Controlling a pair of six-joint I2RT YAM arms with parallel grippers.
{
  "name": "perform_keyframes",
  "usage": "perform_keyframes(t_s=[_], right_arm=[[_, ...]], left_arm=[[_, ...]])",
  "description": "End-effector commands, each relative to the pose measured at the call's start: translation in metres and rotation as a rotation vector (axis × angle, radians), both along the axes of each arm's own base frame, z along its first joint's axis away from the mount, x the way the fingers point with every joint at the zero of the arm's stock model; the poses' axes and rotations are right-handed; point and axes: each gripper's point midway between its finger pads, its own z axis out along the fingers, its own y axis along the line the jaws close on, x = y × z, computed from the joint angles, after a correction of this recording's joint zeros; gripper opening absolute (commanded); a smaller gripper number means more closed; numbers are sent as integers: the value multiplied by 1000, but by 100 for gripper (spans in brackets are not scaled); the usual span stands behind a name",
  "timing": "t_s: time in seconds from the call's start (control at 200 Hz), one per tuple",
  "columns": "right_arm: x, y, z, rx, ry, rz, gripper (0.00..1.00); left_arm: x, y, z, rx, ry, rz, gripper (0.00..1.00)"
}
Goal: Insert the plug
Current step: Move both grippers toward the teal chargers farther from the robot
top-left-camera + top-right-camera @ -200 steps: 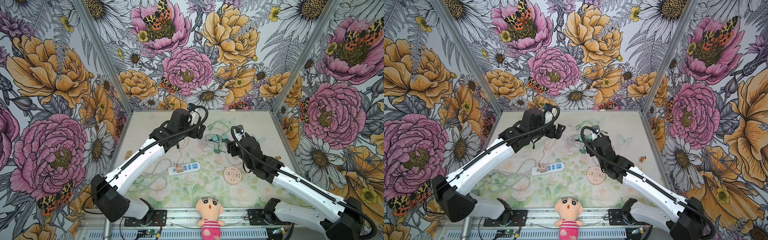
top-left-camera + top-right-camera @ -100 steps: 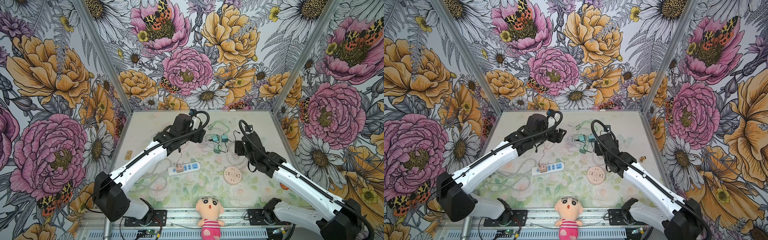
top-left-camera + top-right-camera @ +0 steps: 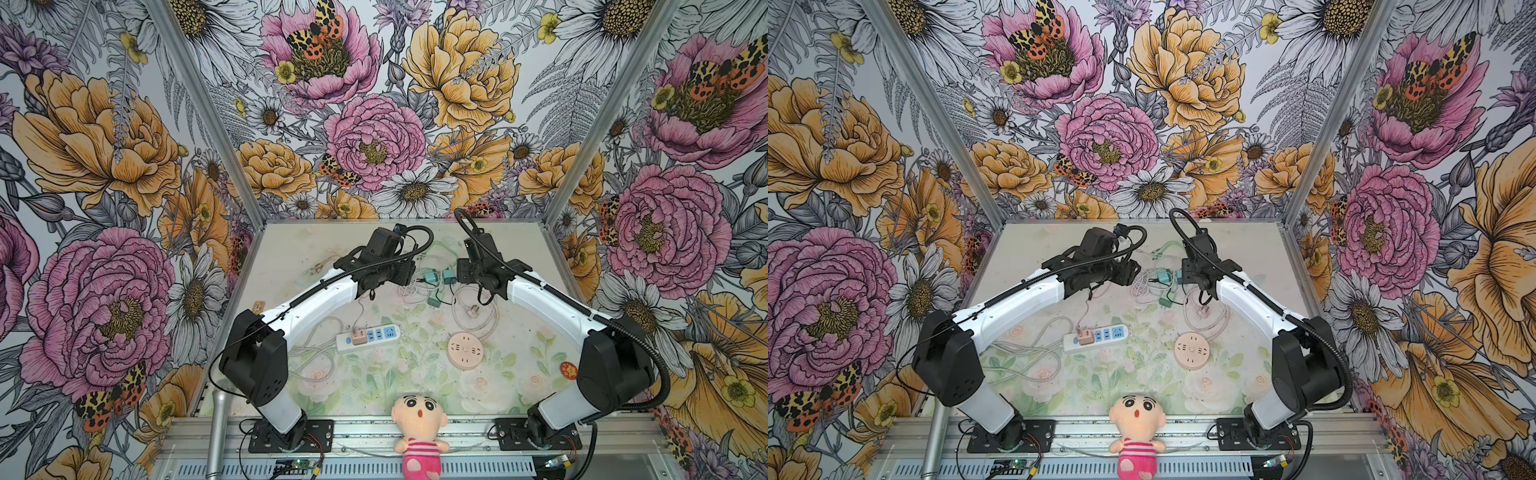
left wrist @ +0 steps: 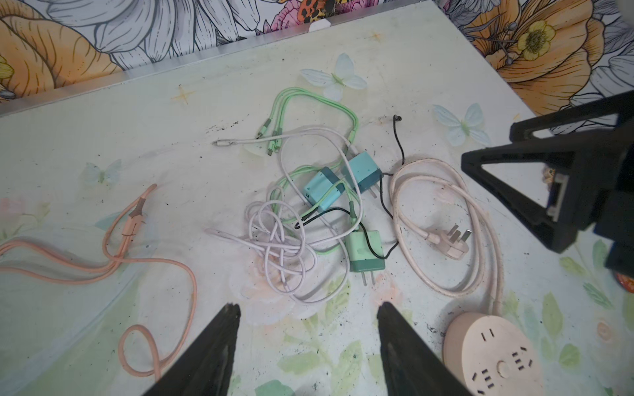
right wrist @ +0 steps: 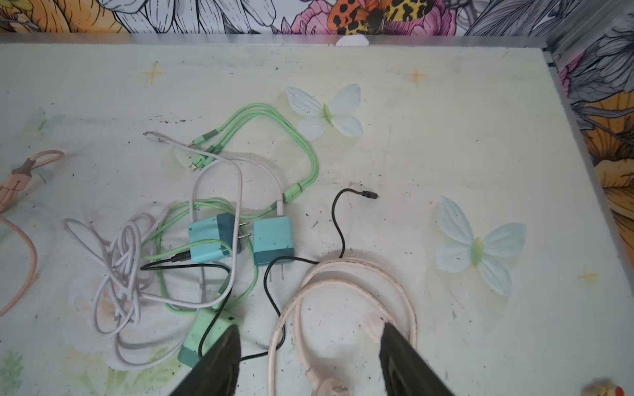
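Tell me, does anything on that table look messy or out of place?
Yes. Near the back, a white cable, green cable and black cable lie tangled in one heap across three teal chargers.

Brightly and evenly lit from overhead in both top views, with only soft, faint shadows on the table [image 3: 286,245]. Crisp across the middle, stretched by the wide lens toward the corners. Softer and slightly hazy in the wrist views: pale table washed out, straight edges bowed, near black fingers [image 4: 209,360] blurred and featureless.
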Motion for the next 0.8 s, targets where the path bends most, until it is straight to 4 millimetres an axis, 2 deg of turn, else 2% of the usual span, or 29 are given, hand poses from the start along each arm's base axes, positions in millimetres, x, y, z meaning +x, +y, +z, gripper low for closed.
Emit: perform_keyframes(t_s=[0.0,0.19,0.2,0.215,0.32,0.58,0.796], right_arm=[[17,5,4,37,-14,11,64],[25,6,-5,69,0,13,62],[25,6,-4,67,-1,15,62],[26,5,-5,65,0,14,62],[26,0,-7,56,2,8,62],[23,-9,-12,72,7,-8,61],[16,-17,-14,74,6,-18,61]], left_arm=[[10,-13,20,-70,-16,-16,66],[24,-17,-7,11,55,18,67],[26,-18,-20,30,77,20,67],[28,-19,-25,38,88,24,67],[31,-22,-46,76,140,53,67],[35,-32,-78,143,212,96,66],[39,-36,-105,155,268,116,57]])
